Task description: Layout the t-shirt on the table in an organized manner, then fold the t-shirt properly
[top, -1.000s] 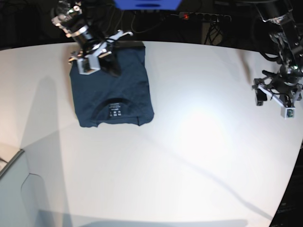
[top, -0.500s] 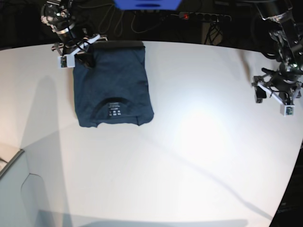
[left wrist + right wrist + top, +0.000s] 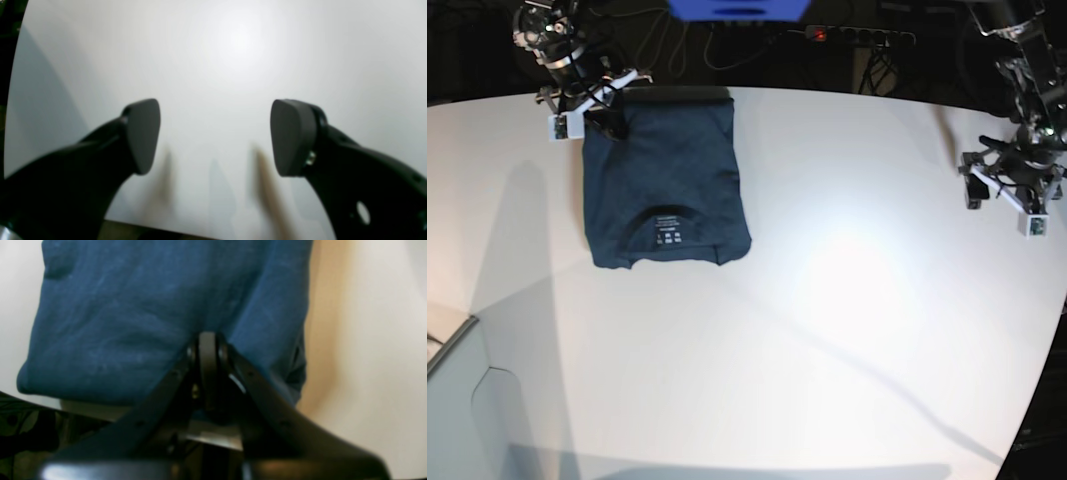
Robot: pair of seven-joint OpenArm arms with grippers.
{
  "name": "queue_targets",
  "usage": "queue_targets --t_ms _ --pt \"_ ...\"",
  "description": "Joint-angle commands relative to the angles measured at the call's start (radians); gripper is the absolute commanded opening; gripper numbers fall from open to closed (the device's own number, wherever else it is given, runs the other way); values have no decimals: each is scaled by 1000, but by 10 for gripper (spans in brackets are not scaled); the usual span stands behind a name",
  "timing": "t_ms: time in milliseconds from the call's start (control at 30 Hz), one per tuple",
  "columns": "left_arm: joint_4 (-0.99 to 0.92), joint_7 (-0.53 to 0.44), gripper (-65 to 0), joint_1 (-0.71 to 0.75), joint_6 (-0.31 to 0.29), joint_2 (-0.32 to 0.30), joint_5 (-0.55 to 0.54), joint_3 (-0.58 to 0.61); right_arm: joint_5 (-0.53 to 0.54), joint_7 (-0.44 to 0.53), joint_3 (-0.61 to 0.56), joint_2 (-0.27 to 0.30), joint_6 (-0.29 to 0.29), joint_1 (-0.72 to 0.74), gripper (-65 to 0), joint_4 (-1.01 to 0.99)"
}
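My right wrist camera is fuzzy, and the t-shirt (image 3: 160, 323) runs off the top of its picture. The right claw (image 3: 207, 350) hides some of the cloth. In the base view, the white label (image 3: 668, 238) is too small for me to read.

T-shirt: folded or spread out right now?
Folded. The t-shirt lies on the table as a compact rectangle, no sleeves sticking out, with the neck label facing up near its front edge.

The t-shirt (image 3: 665, 180) is plain dark navy blue, with small white print inside its neck. The counter (image 3: 827, 330) is plain white.
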Motion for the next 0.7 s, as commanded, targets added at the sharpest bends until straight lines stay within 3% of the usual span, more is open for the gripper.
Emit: queue_targets --t_ms 0,267,400,533,667 --pt "18 -17 -155 3 2 -14 -7 -6 4 10 -1 -12 8 -10 -650 9" --pt "39 -15 -170 38 1 -12 -7 -7 47 53 8 -31 8 -36 -650 83" --pt "122 -12 -294 87 1 -2 -7 -7 144 139 18 -35 3 -112 -650 192" --pt "236 -12 -421 162 1 41 -7 -7 166 150 40 -36 0 -166 -650 259" --pt "360 -12 -538 299 1 103 -7 -7 213 147 146 -36 0 -198 -650 244"
